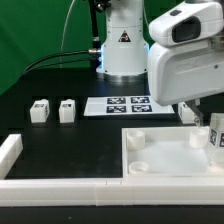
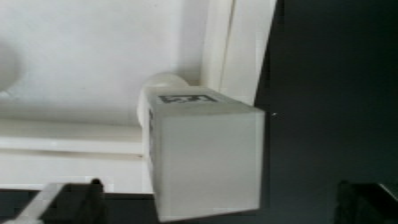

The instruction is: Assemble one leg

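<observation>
A white leg (image 2: pixel 205 150) with a black-and-white tag on its far end stands between my fingers in the wrist view. It sits on the white panel (image 2: pixel 89 110), right by the panel's raised rim (image 2: pixel 221 40). My gripper (image 2: pixel 217 198) is open, with both dark fingertips (image 2: pixel 71 200) well clear of the leg's sides. In the exterior view my gripper (image 1: pixel 203 118) hangs over the panel's (image 1: pixel 165 160) right side, and the same leg (image 1: pixel 216 134) shows just below it. Two more legs (image 1: pixel 40 110) (image 1: pixel 67 108) stand on the black table at the exterior view's left.
The marker board (image 1: pixel 125 104) lies behind the panel, in front of the robot base (image 1: pixel 122 50). A white rail (image 1: pixel 60 188) runs along the table's front edge, and a shorter white piece (image 1: pixel 9 150) lies at the exterior view's left.
</observation>
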Robot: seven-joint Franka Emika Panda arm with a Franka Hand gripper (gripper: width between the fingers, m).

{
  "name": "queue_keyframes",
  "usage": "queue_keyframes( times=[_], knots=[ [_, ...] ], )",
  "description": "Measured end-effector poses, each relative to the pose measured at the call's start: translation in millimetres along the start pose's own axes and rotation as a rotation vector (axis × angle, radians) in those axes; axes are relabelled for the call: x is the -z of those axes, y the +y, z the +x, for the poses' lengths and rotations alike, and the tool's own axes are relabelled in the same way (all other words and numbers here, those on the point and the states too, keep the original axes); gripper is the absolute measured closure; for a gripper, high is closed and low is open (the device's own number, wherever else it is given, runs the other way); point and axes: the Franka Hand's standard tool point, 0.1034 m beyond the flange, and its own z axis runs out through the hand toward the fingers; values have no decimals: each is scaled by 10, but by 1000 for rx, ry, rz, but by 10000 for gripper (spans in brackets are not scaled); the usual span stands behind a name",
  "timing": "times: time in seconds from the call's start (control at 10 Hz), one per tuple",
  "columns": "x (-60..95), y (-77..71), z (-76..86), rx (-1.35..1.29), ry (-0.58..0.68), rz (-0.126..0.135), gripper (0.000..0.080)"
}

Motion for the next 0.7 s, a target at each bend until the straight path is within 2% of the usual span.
queue_keyframes(
  times=[0.2, 0.6, 0.7],
  knots=[
    [2, 85, 96, -57, 85, -30, 150],
    [-74, 212, 12, -86, 109, -43, 150],
    [-103, 200, -19, -84, 103, -42, 150]
  ],
)
